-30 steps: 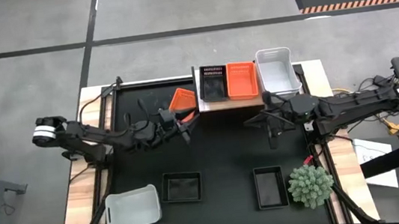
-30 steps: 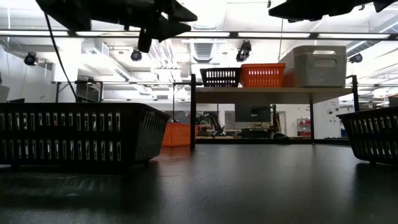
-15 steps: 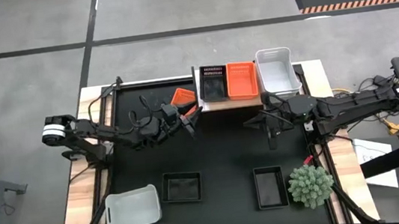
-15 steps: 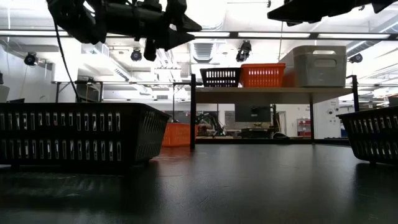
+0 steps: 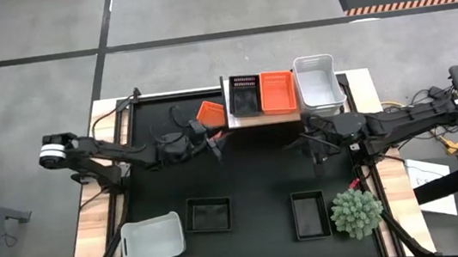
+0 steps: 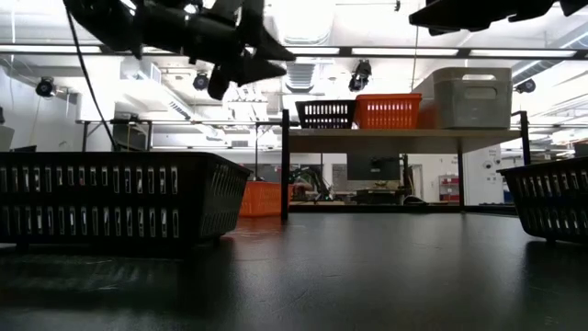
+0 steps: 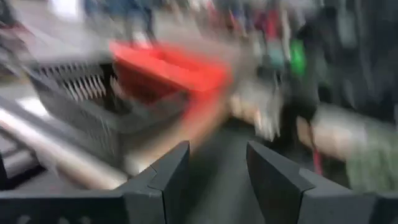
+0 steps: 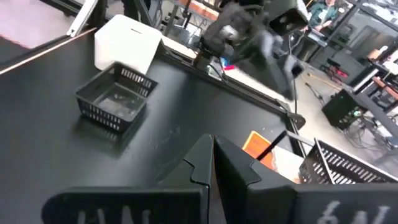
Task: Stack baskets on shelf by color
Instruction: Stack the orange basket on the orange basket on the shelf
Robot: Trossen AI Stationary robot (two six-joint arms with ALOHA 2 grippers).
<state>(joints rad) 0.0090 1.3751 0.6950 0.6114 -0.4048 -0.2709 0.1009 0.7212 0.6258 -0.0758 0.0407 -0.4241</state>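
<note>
— Dark left gripper (image 5: 216, 145), where?
— Above the black tabletop mat (image 5: 252, 178), just in front of the light-wood board shelf (image 5: 264, 117), near its left end. Jaws parted, nothing between the fingers (image 7: 168, 177). High in the low view (image 6: 241, 57), clear of the mat.

— Nearest basket to it?
— Red-orange slotted plastic basket (image 5: 208, 112), on the mat beside the shelf's left end, tilted as seen from above. Apart from the gripper. Visible in the low view as well (image 6: 262, 199), behind the shelf's dark post.

— And on the shelf?
— Three in a row: black slotted plastic basket (image 5: 244, 95) on the left, second red-orange plastic basket (image 5: 277, 91) in the middle, larger white plastic basket (image 5: 319, 80) on the right, at the shelf's right end. Black and orange touching side by side.

— Dark right gripper (image 5: 316, 150)?
— Clamped tight on nothing, fingers pressed together (image 8: 211, 163). Hanging over the mat in front of the shelf's right end, below the white basket in the high view.

— Rest of the table?
— Along the near edge: white plastic basket (image 5: 152, 238) at the left, at the mat's left edge; black mesh plastic basket (image 5: 208, 214) beside it; another black plastic basket (image 5: 310, 214) further right; green spiky plant (image 5: 356, 213) just beside that one. All well apart from both grippers.
</note>
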